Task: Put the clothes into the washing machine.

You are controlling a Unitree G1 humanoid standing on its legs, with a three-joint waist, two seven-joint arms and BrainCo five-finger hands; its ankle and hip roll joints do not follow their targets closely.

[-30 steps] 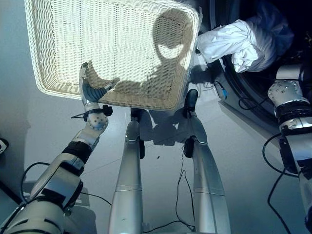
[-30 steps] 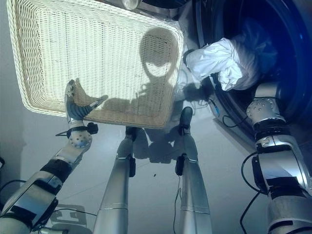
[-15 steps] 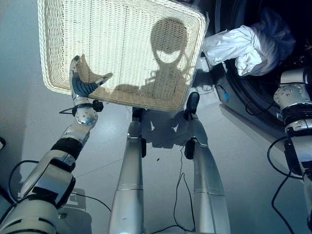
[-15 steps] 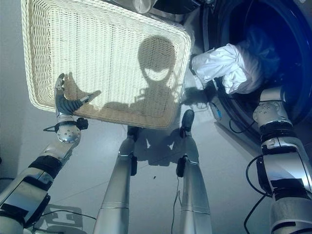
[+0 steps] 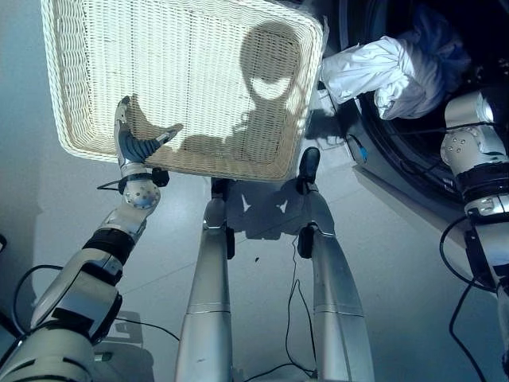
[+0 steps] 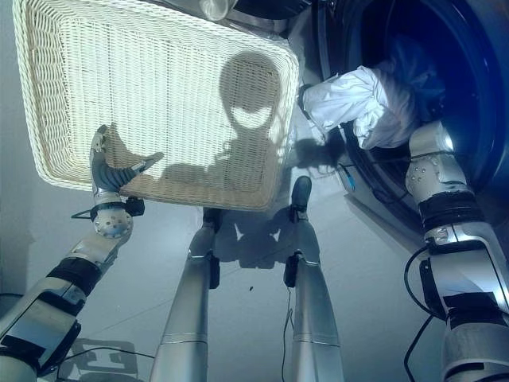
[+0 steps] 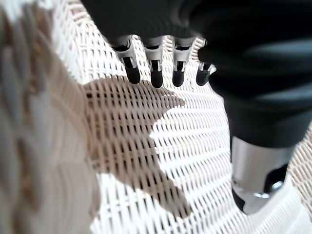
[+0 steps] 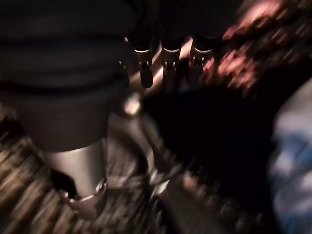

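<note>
A white garment (image 5: 374, 68) hangs bunched over the lip of the washing machine's dark drum (image 6: 469, 48), with blue cloth (image 5: 437, 36) behind it inside. My right forearm reaches into the drum mouth below the garment. In the right wrist view my right hand (image 8: 165, 63) hovers in the dark drum, fingers relaxed and holding nothing. My left hand (image 5: 131, 143) rests open at the near rim of the white wicker basket (image 5: 238, 169), thumb spread. Its fingers (image 7: 153, 68) hang above the bare weave (image 7: 161, 161).
The wide basket stands on the grey floor left of the machine, with nothing lying in it. The drum's dark rim (image 5: 390, 159) curves down past my right arm. Open floor lies in front of the basket.
The whole picture has swayed a little. My left hand has slid slightly left along the basket's near rim. The right arm stays in the drum mouth.
</note>
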